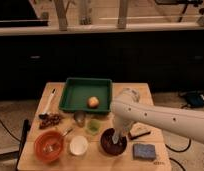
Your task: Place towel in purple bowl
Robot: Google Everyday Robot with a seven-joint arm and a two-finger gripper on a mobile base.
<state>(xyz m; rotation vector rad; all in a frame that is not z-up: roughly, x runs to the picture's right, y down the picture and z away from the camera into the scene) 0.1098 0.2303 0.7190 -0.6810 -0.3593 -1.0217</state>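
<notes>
The purple bowl (111,145) is a dark, round bowl near the front edge of the wooden table (55,92). My white arm (165,120) reaches in from the right and bends down. My gripper (118,136) hangs right over the bowl, at or just inside its rim. A pale, flat item with a dark underside (140,132) lies just right of the bowl, partly behind the arm; it may be the towel. I cannot tell whether anything is in the gripper.
A green tray (75,95) with an orange fruit (93,102) sits at the back. An orange bowl (48,145), a white cup (78,145), a green cup (93,126), a blue sponge (144,151), a white utensil (49,101) and dark bits (50,120) are also there.
</notes>
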